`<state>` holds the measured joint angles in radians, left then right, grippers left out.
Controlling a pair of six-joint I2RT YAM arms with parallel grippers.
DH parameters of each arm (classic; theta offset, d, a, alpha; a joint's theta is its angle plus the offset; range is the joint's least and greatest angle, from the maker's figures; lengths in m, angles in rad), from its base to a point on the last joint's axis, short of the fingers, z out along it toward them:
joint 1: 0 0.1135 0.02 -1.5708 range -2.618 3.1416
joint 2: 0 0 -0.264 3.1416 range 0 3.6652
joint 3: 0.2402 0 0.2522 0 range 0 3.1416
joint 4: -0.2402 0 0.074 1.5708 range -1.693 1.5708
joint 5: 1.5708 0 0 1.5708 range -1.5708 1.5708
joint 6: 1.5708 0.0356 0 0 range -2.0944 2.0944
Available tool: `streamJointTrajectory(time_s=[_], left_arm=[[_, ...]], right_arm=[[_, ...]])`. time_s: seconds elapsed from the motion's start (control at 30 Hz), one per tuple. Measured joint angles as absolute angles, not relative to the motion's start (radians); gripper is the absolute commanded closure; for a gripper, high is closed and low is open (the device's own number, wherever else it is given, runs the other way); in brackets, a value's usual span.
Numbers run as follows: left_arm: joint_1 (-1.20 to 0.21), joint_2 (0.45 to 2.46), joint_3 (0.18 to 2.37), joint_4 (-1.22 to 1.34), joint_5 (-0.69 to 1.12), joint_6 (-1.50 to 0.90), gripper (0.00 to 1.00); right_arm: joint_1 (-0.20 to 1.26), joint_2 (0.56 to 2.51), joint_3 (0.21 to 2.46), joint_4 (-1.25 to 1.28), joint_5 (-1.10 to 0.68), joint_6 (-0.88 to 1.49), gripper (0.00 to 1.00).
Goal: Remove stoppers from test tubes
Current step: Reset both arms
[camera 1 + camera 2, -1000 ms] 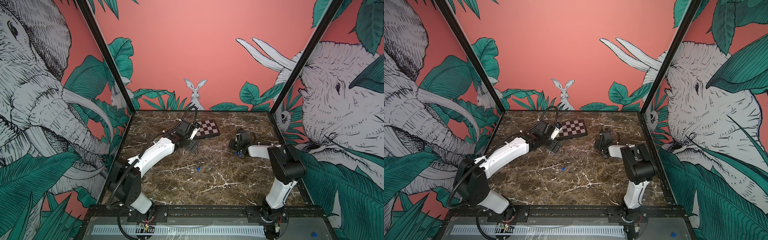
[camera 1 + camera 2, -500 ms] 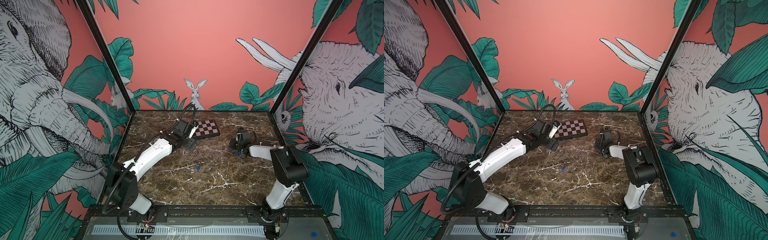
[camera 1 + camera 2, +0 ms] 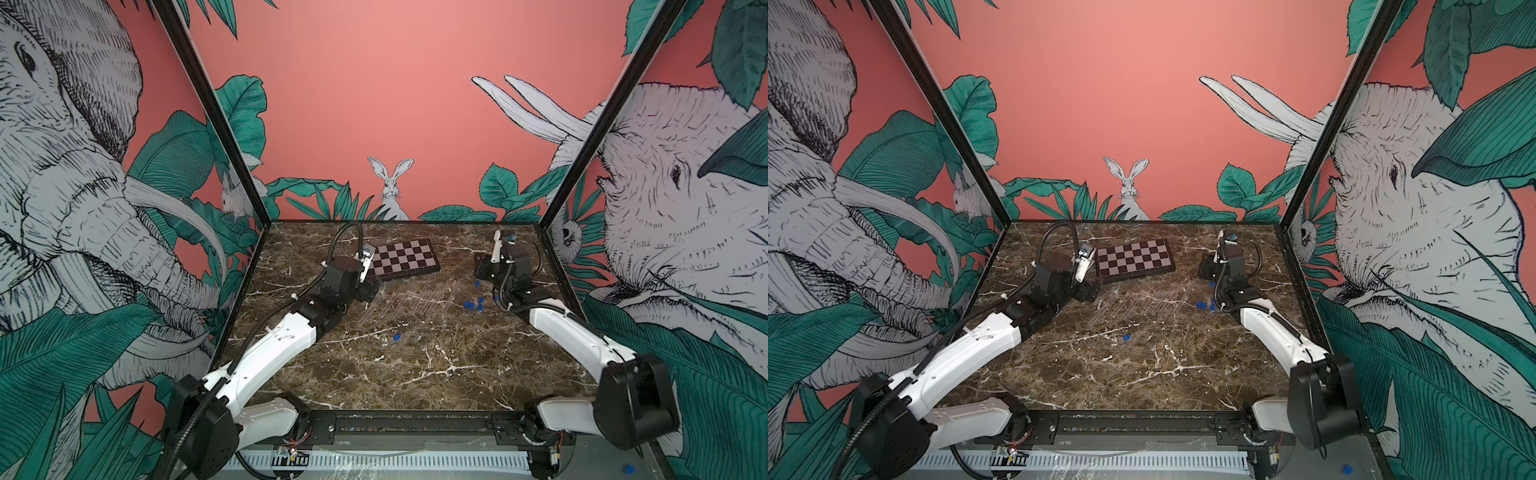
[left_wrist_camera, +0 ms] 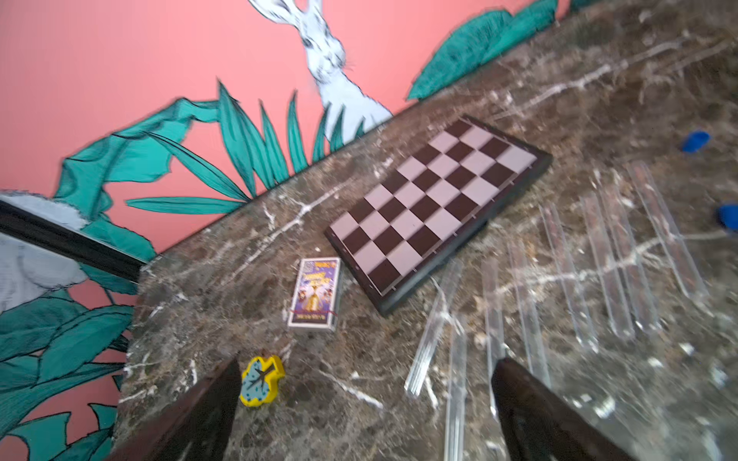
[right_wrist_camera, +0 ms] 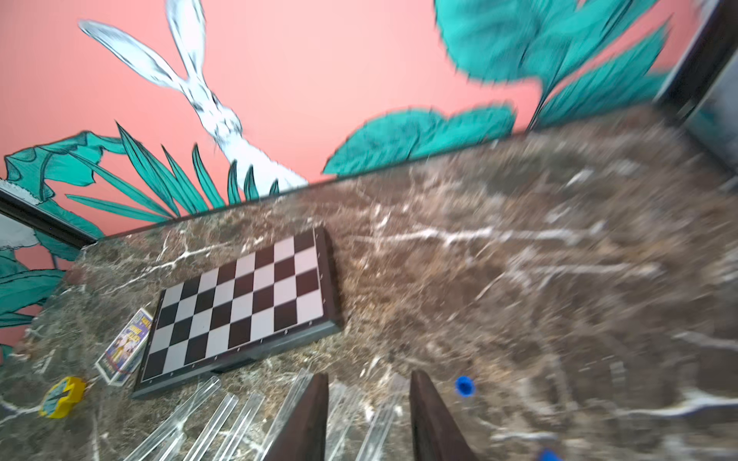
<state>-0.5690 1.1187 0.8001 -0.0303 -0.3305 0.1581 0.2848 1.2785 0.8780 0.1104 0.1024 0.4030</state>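
Several clear test tubes lie side by side on the marble table, in front of the chessboard, their mouths without plugs. Small blue stoppers sit loose in a cluster at the tubes' right end, and one stopper lies alone nearer the front. My left gripper is wide open at the tubes' left end, holding nothing. My right gripper hovers over the tubes' right end with its jaws apart and empty; a stopper lies just beside it.
A folded chessboard lies at the back centre. A small card box and a yellow toy clock sit left of it, near my left gripper. The back wall and side walls close the table in.
My right gripper's jaws have parted from nearly shut. My left arm has drawn back slightly, still wide open.
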Motion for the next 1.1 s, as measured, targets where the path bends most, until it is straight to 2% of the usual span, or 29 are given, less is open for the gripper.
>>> streamJointTrajectory(time_s=[0.1, 0.2, 0.4, 0.63, 0.83, 1.07, 1.1], left_arm=[[-0.471, 1.058, 0.627, 0.180, -0.348, 0.158, 0.01], [-0.376, 1.065, 0.519, 0.320, -0.364, 0.150, 0.01], [-0.278, 1.111, 0.437, 0.483, -0.428, 0.121, 0.01], [-0.194, 1.208, 0.319, 0.668, -0.471, 0.096, 0.01], [-0.142, 1.425, 0.279, 0.873, -0.453, 0.095, 0.01], [-0.123, 1.562, 0.330, 0.965, -0.346, 0.109, 0.01], [-0.118, 1.566, 0.338, 0.951, -0.331, 0.109, 0.01]], right_arm=[[0.226, 1.211, 0.816, 0.176, 0.186, 0.335, 0.64], [0.157, 1.181, 0.658, 0.303, 0.286, 0.260, 0.59], [0.138, 1.291, 0.548, 0.350, 0.458, 0.132, 0.53], [0.137, 1.450, 0.442, 0.612, 0.518, 0.060, 0.49], [0.130, 1.500, 0.407, 0.696, 0.492, 0.035, 0.44], [0.078, 1.516, 0.396, 0.797, 0.396, 0.037, 0.29], [0.071, 1.524, 0.393, 0.809, 0.387, 0.038, 0.17]])
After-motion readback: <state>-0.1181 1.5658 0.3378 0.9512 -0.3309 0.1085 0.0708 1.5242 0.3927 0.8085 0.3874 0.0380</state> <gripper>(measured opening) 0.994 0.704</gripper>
